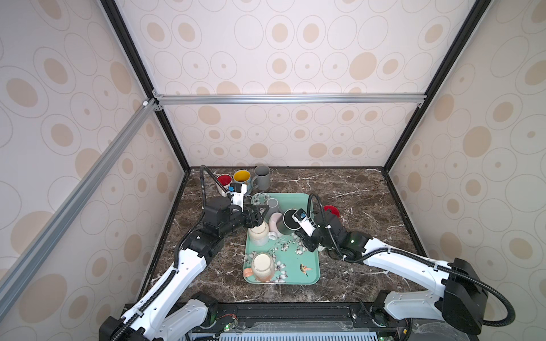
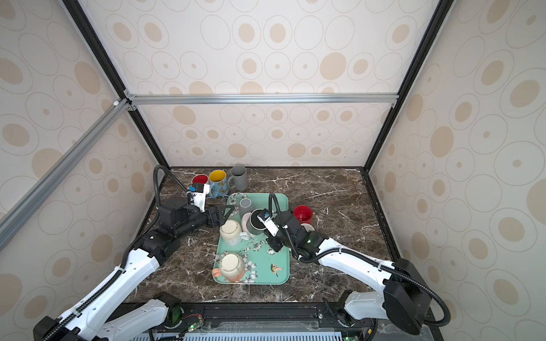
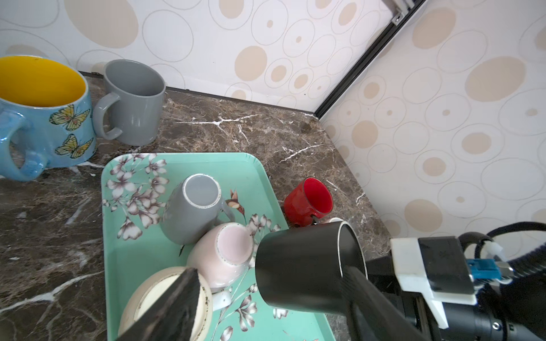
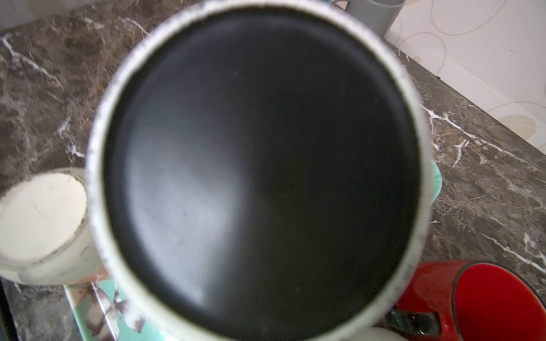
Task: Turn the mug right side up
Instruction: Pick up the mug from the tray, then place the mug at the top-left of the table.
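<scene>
**Fig. Black mug part-way through the turn.** The right fingers [image 1: 302,238] are clenched. We judge that they grasp the black mug [image 3: 298,265] by its handle, which no view shows. The mug hangs tilted above the far right part of the tray [image 1: 307,265]. Its base faces the right wrist and its mouth faces left, just beside the upside-down pink mug [image 1: 274,221]. The left fingers [image 3: 177,301] are spread and released, grasping nothing, over the upside-down cream mug [image 1: 258,233]. To do the turn well, we would first raise the mug clear of its neighbours. We would then roll the wrist slowly until the mouth faces up, since a handle grip may let the body swing. Bare desk [image 1: 363,189] to the right, near the red cup [image 1: 331,210], offers room to set it down level.
</scene>
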